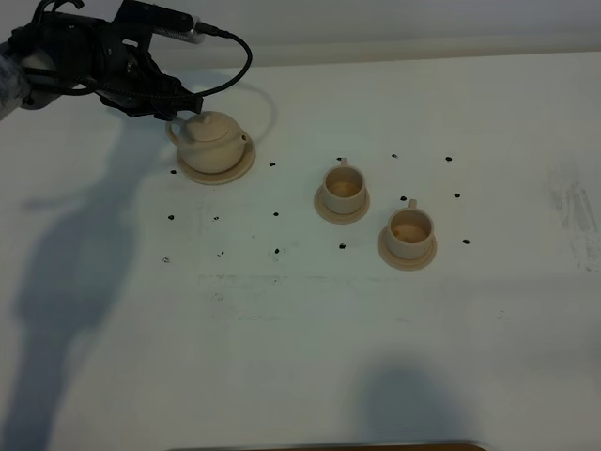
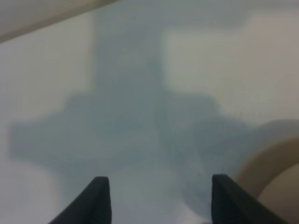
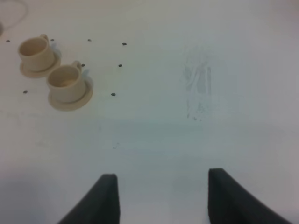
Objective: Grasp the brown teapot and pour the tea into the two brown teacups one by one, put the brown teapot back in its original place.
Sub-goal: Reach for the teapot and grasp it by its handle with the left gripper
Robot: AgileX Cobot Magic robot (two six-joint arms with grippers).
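Camera up high: you see the brown teapot (image 1: 214, 141) upright on its wide saucer (image 1: 228, 173), at 10 o'clock on the table (image 1: 282, 357). The left gripper (image 1: 184, 105) hangs just at the pot's 11 o'clock; contact is unclear. The two brown teacups (image 1: 344, 183) stand on small saucers (image 1: 344, 210) near centre, the second cup (image 1: 410, 228) at the first's 4 o'clock.

Left wrist: your fingers (image 2: 96, 203) stand wide, nothing between. The blurred tan curve (image 2: 273, 175) beside one is probably the pot.

Right wrist: the right gripper (image 3: 162, 200) is spread wide over white table, with both cups well apart from it.
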